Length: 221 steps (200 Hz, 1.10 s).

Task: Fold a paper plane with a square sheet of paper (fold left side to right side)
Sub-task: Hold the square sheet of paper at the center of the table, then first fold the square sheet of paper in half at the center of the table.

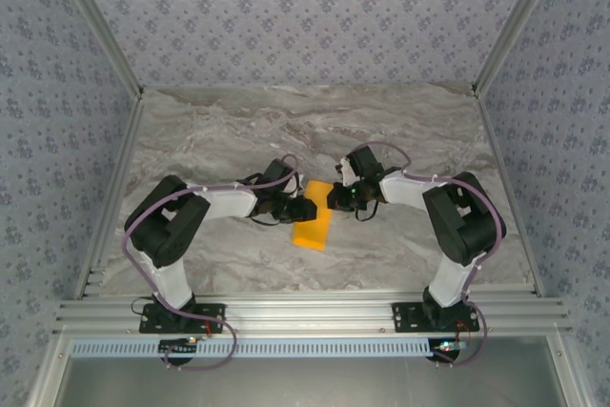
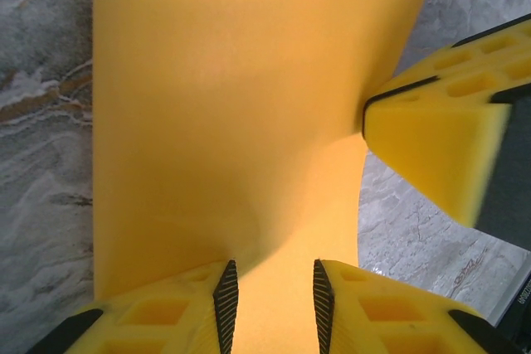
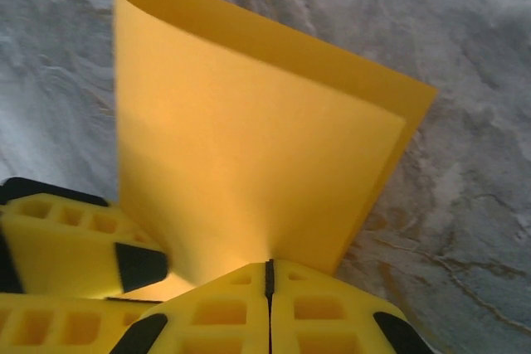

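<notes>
The square sheet of paper [image 1: 313,226] is bright orange and lies doubled over on the marble table, between the two arms. In the right wrist view the sheet [image 3: 249,138] curves over in a loose loop at its far edge. My right gripper [image 3: 268,275] is shut on the near edges of both layers. My left gripper [image 2: 274,296] is partly open, its fingertips [image 2: 226,288] resting on the sheet [image 2: 232,105] with bare paper between them. The right gripper's fingers [image 2: 440,147] meet the sheet's right edge. The paper plane is out of view.
The marble tabletop [image 1: 238,131] extends around the paper. Aluminium rails [image 1: 315,310] run along the near edge, and patterned walls close in the back and sides. The two grippers [image 1: 319,205] stand almost touching over the sheet.
</notes>
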Available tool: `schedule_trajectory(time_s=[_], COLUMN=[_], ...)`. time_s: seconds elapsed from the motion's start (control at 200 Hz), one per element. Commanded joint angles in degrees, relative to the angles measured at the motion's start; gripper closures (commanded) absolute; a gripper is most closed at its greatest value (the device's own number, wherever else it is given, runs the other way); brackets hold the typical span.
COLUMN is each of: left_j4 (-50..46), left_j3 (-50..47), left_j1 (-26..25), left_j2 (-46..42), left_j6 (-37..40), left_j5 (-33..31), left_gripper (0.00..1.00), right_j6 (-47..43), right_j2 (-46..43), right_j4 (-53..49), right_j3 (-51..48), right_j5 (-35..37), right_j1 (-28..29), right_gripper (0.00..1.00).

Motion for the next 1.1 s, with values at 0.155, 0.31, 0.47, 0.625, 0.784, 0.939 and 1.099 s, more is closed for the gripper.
schedule_trajectory(time_s=[0.155,0.31,0.47,0.625,0.784,0.939,1.099], left_j4=[-2.3,-2.4,-2.4,-2.6,-2.5,-2.9,-3.0], left_j3=[-1.1,-0.9,-1.2,-2.5,-5.8,-9.9,-15.3], left_j1=[-0.7,-0.7,-0.7,-0.8,-1.9,-3.9,-5.3], left_j2=[0.9,0.9,0.5,-0.7,-2.9,-5.7,-9.5], left_j6=[0.1,0.1,0.4,0.6,0.5,-0.2,-2.1], left_j5=[-1.8,-1.9,-1.8,-1.7,-1.3,-1.3,-2.3], left_gripper=[0.68,0.68,0.68,0.68,0.68,0.68,0.69], right_j6=[0.0,0.9,1.3,0.6,0.1,-0.1,-0.4], right_j2=[3.6,8.1,11.5,13.4,14.7,15.1,15.3], right_j4=[4.4,5.6,4.8,-0.3,-3.3,-4.2,-4.7], right_j3=[6.7,9.8,11.5,12.6,12.7,12.7,12.9], right_j5=[-5.6,-6.6,-5.5,-1.9,0.0,0.4,0.5], right_j1=[-0.5,0.2,0.6,0.6,0.2,-0.1,-0.1], right_gripper=[0.93,0.93,0.93,0.93,0.93,0.93,0.93])
